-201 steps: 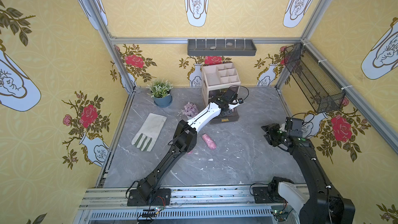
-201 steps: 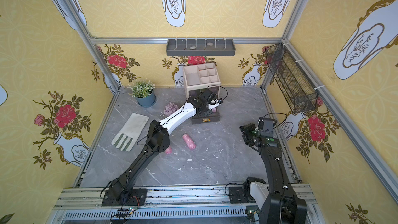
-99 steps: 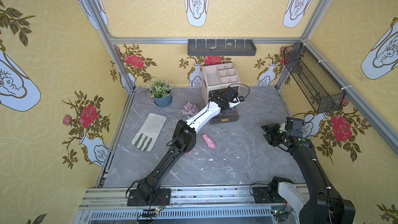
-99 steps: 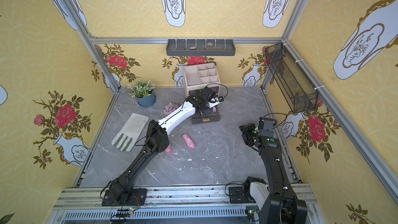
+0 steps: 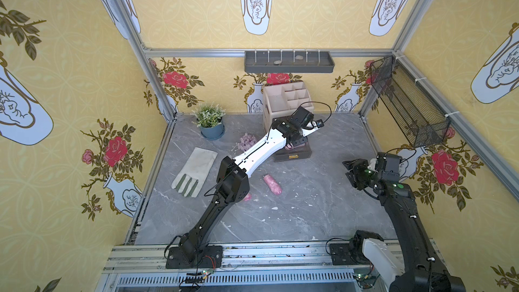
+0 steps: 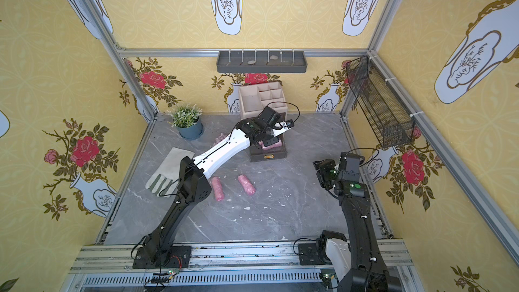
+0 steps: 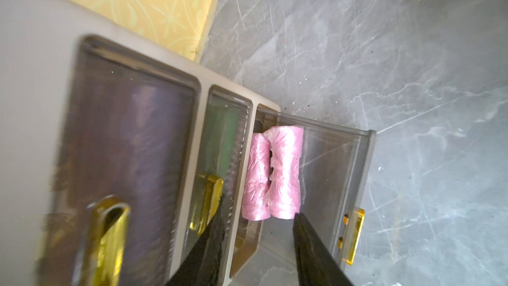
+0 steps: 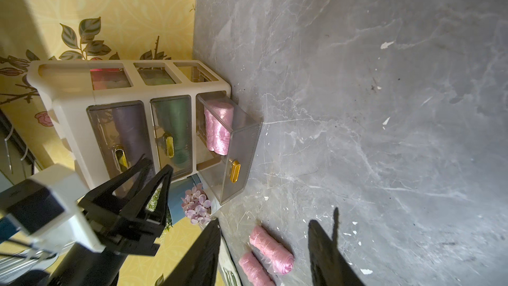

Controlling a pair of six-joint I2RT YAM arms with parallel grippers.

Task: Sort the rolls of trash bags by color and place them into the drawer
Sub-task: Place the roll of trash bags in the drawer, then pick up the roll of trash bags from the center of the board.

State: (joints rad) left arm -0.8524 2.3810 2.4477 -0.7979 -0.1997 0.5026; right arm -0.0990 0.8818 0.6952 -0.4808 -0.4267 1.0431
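Observation:
The beige drawer unit [image 8: 68, 100] stands at the back; its lowest drawer [image 7: 354, 177] is pulled out. Two pink rolls [image 7: 284, 171] lie in it side by side. Purple [image 8: 129, 130] and green [image 8: 173, 125] rolls show through the two closed drawers. My left gripper [image 7: 258, 211] hovers just above the open drawer [image 6: 268, 157], open and empty. In both top views two more pink rolls lie mid-table [image 6: 246, 184] [image 5: 272, 184], one mostly hidden by the left elbow [image 5: 247, 198] in the top left view. My right gripper [image 8: 264, 221] hangs open and empty at the table's right [image 5: 351, 174].
A work glove [image 5: 196, 171] lies at the left. A potted plant [image 5: 210, 122] and a lilac flower bunch [image 5: 247, 141] sit near the back. A black mesh basket [image 5: 407, 108] hangs on the right wall and a grey shelf [image 5: 289, 61] on the back wall. White scraps [image 5: 274, 208] dot the table.
The left wrist has lifted over the open drawer and its jaws have spread a little. The right arm has risen a little.

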